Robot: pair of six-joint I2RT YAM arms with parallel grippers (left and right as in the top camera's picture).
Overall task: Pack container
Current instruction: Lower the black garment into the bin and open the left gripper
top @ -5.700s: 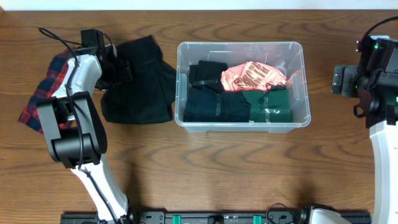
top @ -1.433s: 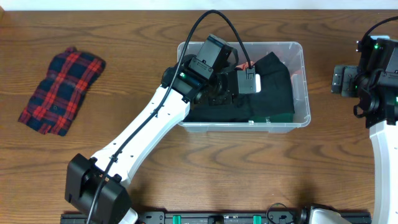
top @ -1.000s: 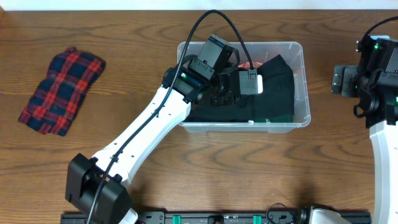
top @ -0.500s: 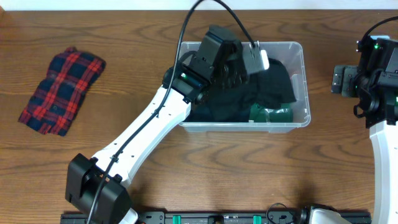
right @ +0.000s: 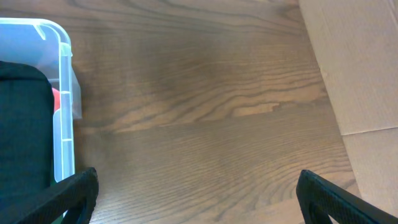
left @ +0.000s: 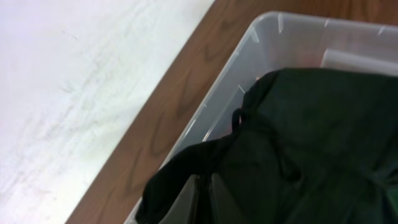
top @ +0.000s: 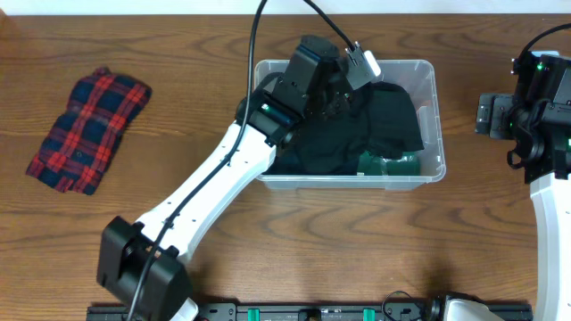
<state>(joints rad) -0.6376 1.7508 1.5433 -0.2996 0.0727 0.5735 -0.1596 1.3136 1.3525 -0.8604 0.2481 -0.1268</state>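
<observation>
The clear plastic container stands at the table's middle back. A black garment lies spread over most of its contents, with a green garment showing at the front right. My left gripper hovers over the container's back left part. In the left wrist view its fingers are pressed together on a fold of the black garment, near the container's rim. My right gripper stands open over bare wood, to the right of the container.
A red and navy plaid cloth lies on the table at the far left. The right arm stands at the right edge. A sliver of red cloth shows inside the container's right wall. The table's back edge runs just behind the container.
My left gripper has lifted and shifted toward the container's back edge, and its jaws have shut. The black garment now lies in the container with a fold held in the jaws. The right arm has not moved.
</observation>
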